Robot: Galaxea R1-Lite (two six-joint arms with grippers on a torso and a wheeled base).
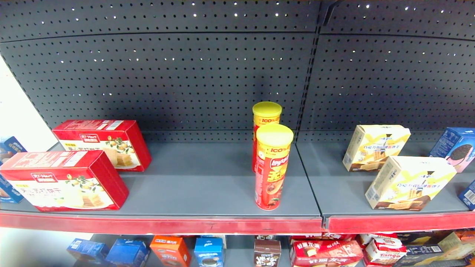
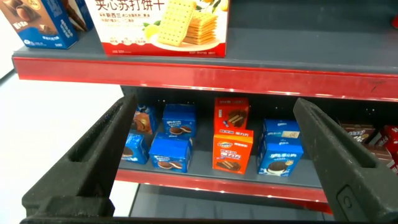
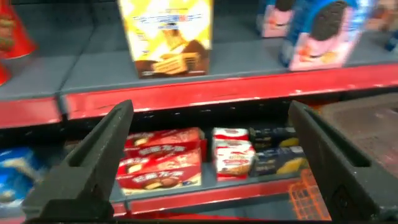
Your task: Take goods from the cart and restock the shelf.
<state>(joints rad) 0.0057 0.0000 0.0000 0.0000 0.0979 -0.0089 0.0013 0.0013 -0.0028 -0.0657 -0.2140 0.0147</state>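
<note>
Shelf point(image 1: 207, 181), grey deck with a red front lip. Two red chip canisters with yellow lids stand mid-shelf, and the near canister point(image 1: 273, 167) hides most of the far canister point(image 1: 265, 115). Red cracker boxes point(image 1: 65, 181) sit at left and yellow wafer boxes point(image 1: 408, 183) at right. The blue cookie boxes point(image 1: 454, 146) at far right are cut off. My left gripper point(image 2: 214, 109) and right gripper point(image 3: 209, 109) are both spread wide, holding nothing, and face the lower tier point(image 2: 205, 182).

Shelf point(image 1: 207, 185) & perforated back panel point(image 1: 167, 74) look matt grey metal, red edge strip point(image 1: 159, 224) glossy, canisters point(image 1: 272, 178) glossy w/ plastic lids point(image 1: 274, 134), boxes point(image 1: 66, 181) glossy card.
</note>
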